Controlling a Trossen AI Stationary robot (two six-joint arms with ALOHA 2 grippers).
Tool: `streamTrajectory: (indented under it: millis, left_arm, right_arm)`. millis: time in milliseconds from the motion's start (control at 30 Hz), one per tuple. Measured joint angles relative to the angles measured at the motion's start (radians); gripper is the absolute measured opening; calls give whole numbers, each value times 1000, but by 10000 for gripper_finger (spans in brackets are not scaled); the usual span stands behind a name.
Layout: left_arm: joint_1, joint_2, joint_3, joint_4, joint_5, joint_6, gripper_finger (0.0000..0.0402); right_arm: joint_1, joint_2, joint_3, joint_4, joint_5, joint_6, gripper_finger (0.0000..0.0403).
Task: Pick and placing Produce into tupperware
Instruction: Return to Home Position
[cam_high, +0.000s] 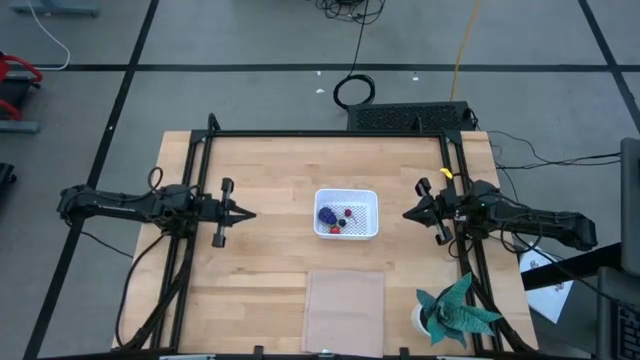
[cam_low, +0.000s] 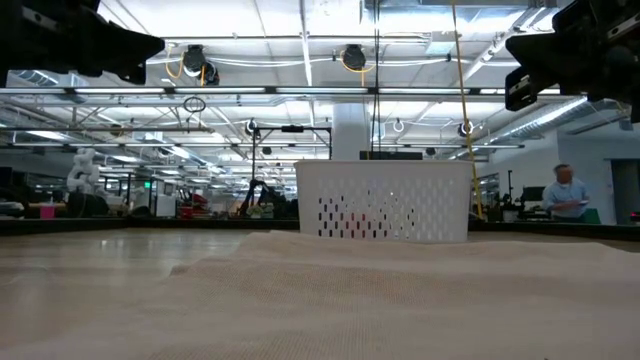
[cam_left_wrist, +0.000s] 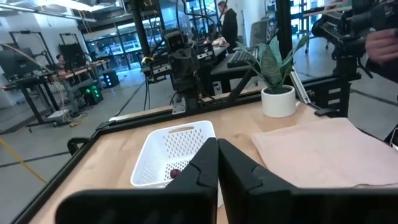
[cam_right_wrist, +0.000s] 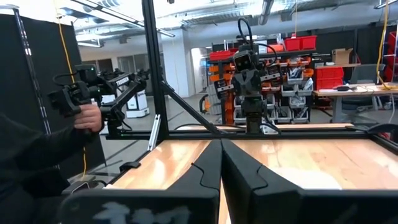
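The white tupperware (cam_high: 347, 213) stands at the table's middle, its perforated wall facing the low view (cam_low: 383, 214). The produce lies inside it: a purple-blue bunch (cam_high: 327, 215), a red piece (cam_high: 348, 212), a dark berry (cam_high: 335, 229) and a red berry (cam_high: 343, 225). In the left wrist view the tupperware (cam_left_wrist: 171, 152) shows a dark red piece (cam_left_wrist: 176, 173) behind my fingers. My left gripper (cam_high: 250, 214) hovers shut, left of the tupperware, pointing at it. My right gripper (cam_high: 406, 214) hovers shut, right of it. Both are empty.
A flat pale pinkish cloth (cam_high: 344, 308) lies near the table's near edge, below the tupperware. A teal paper plant in a white pot (cam_high: 452, 314) stands at the near right corner. A black frame (cam_high: 320, 135) rims the table. A person's hand and sleeve (cam_right_wrist: 37, 146) show beyond the table.
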Motion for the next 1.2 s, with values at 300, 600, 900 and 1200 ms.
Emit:
streamTrajectory:
  millis: [300, 600, 900, 1200]
  left_arm:
    - [0, 2, 0, 13, 0, -23, 19]
    - [0, 2, 0, 13, 0, -22, 3]
    - [0, 2, 1, 13, -1, -19, 27]
    - [0, 2, 1, 13, -1, -19, 10]
  right_arm:
    - [0, 0, 0, 25, 0, 22, 0]
    - [0, 0, 0, 25, 0, 24, 0]
    - [0, 0, 0, 25, 0, 24, 0]
    - [0, 0, 0, 25, 0, 24, 0]
